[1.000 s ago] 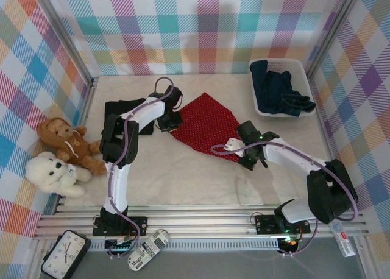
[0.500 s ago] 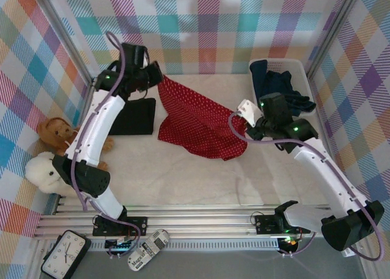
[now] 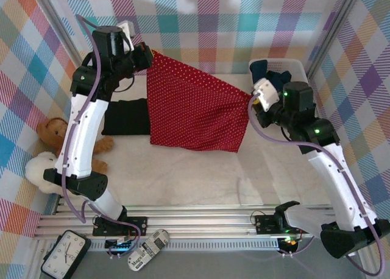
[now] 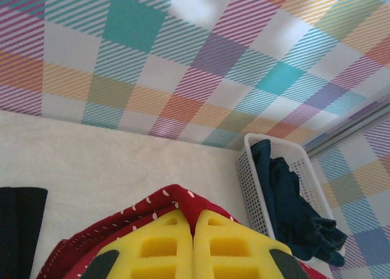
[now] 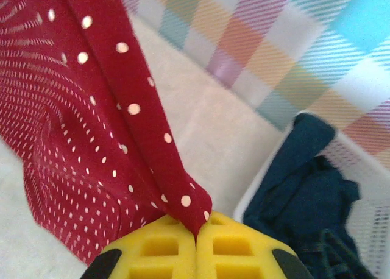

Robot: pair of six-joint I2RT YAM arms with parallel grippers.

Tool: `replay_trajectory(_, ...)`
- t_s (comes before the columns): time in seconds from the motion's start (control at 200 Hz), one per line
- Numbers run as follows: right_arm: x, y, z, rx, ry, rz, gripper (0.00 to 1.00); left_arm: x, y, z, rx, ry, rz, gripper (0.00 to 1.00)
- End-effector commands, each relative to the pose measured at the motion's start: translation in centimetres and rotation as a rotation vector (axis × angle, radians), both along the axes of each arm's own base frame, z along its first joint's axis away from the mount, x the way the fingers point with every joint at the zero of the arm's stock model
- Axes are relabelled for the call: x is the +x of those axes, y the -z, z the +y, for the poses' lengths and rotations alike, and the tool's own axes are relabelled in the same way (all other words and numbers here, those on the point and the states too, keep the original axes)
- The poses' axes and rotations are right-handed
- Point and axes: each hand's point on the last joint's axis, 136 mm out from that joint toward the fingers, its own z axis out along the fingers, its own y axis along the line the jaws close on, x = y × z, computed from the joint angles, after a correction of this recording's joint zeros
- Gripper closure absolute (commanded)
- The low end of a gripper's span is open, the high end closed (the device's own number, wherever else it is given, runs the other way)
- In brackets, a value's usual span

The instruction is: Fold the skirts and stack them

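The red skirt with white dots [image 3: 195,111] hangs spread in the air between both arms, above the table. My left gripper [image 3: 148,53] is shut on its upper left corner [image 4: 183,200]. My right gripper [image 3: 253,96] is shut on its upper right corner [image 5: 186,206]. Its lower edge hangs down to the table or just above it. A folded black skirt [image 3: 127,116] lies flat at the left, partly behind the red one. Dark blue denim skirts [image 3: 277,84] are bunched in the white basket [image 3: 301,64] at the back right, also seen in the left wrist view [image 4: 292,200].
Two teddy bears, brown [image 3: 52,133] and white [image 3: 36,169], sit at the table's left edge. Checked walls close in the back and sides. A clock [image 3: 64,254] and a remote [image 3: 146,248] lie below the front rail.
Both arms have risen and drawn apart, lifting the red skirt off the table and stretching it out wide. The black skirt has not moved.
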Motion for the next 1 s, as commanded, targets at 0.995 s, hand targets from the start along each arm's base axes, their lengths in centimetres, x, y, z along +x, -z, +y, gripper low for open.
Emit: replay_trajectory(0.995, -2.4, -5.6, -1.6, 0.144, -0.001, -0.112, 1.0, -0.1, -2.8, -0.7, -0.05, 0.127, -0.055, 1.0)
